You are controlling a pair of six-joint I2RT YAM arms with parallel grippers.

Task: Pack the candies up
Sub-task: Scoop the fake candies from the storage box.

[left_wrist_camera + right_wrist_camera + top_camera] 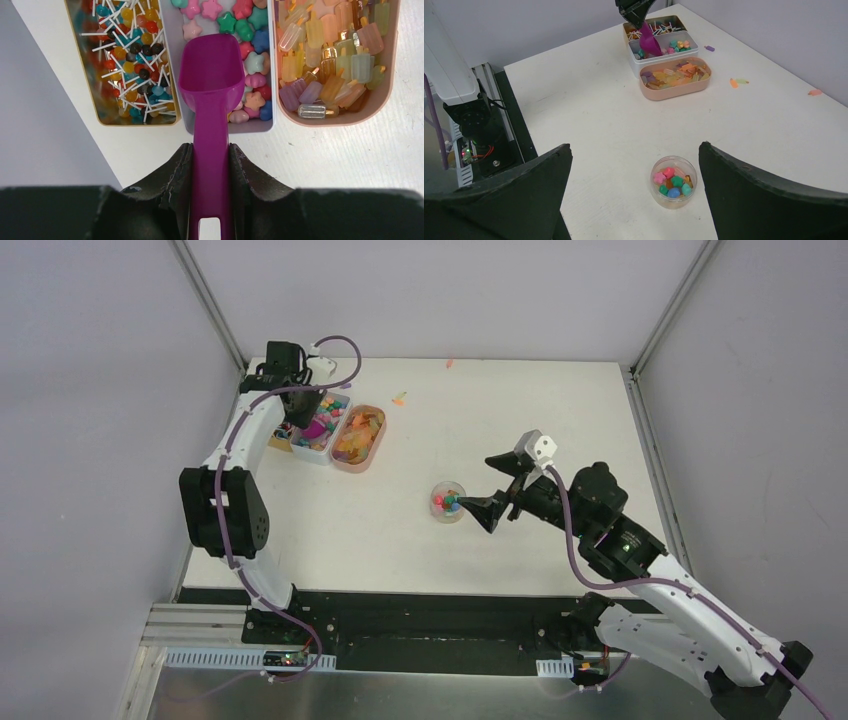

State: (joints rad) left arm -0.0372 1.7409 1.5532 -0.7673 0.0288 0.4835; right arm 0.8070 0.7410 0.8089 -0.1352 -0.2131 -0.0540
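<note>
My left gripper (211,150) is shut on the handle of a magenta scoop (212,75). The empty scoop bowl hangs over the middle tray of star-shaped candies (250,30). To its right a pink oval tray (340,116) holds popsicle-shaped candies (330,50); on the left a tray holds lollipop candies (127,55). A small clear jar (673,182) with several star candies in it stands open on the table. My right gripper (634,175) is open, its fingers pointing toward the jar from well above the table and apart from it.
Loose candies lie on the table near the back edge (400,398) (449,364). The three trays sit at the far left corner (330,430). The jar (447,502) stands mid-table just left of the right gripper (480,510).
</note>
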